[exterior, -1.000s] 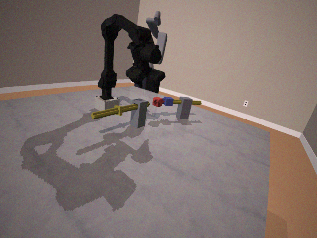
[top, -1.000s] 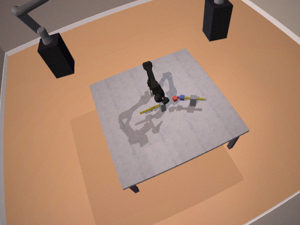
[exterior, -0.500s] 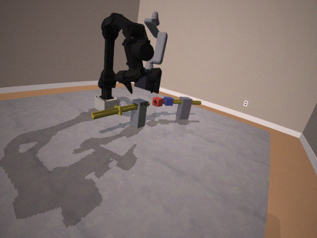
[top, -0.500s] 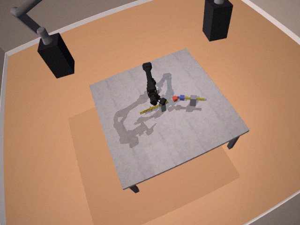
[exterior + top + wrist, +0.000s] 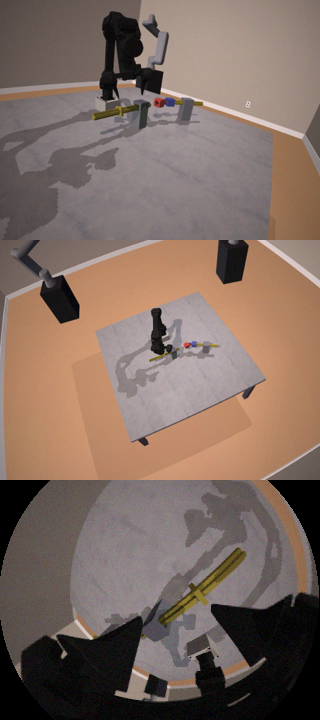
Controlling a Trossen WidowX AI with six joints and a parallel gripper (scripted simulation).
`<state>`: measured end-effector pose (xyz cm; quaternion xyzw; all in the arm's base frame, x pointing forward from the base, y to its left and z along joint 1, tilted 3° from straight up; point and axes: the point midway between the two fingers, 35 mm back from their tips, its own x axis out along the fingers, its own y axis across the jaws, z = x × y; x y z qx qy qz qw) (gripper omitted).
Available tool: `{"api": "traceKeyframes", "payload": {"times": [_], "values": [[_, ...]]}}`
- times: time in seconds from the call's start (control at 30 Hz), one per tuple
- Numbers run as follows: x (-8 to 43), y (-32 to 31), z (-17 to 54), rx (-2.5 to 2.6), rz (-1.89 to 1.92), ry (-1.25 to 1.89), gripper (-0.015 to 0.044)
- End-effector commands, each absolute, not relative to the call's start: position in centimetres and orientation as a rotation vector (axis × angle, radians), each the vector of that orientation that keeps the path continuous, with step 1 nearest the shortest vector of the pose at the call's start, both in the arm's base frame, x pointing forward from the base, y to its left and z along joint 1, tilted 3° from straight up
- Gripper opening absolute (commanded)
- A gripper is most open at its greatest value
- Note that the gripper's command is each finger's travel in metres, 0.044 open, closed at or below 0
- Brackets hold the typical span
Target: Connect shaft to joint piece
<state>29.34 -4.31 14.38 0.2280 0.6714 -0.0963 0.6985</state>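
One block (image 5: pixel 174 354) (image 5: pixel 140 114) (image 5: pixel 158 630) hides some yellow shaft (image 5: pixel 156 358) (image 5: pixel 105 113) (image 5: pixel 220 576).

Red joint piece (image 5: pixel 186 345) (image 5: pixel 158 102) apart from yellow shaft (image 5: pixel 155 358) (image 5: pixel 104 114) (image 5: pixel 220 575).

Pale skirting (image 5: pixel 85 267) (image 5: pixel 232 118) edges an orange floor (image 5: pixel 281 343) (image 5: pixel 292 165); beige wall (image 5: pixel 232 51) holds a white outlet (image 5: pixel 248 104)
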Motion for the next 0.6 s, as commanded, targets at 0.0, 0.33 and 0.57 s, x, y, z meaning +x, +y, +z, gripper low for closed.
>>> {"api": "traceKeyframes", "payload": {"times": [0.0, 0.33, 0.57], "values": [[29.6, -6.3, 14.5, 0.37, -0.154, 1.493, 0.044], [29.5, -11.1, 15.0, 0.033, -0.007, 1.5, 0.044], [29.1, -14.2, 15.3, -0.175, 0.088, 1.519, 0.044]]}}
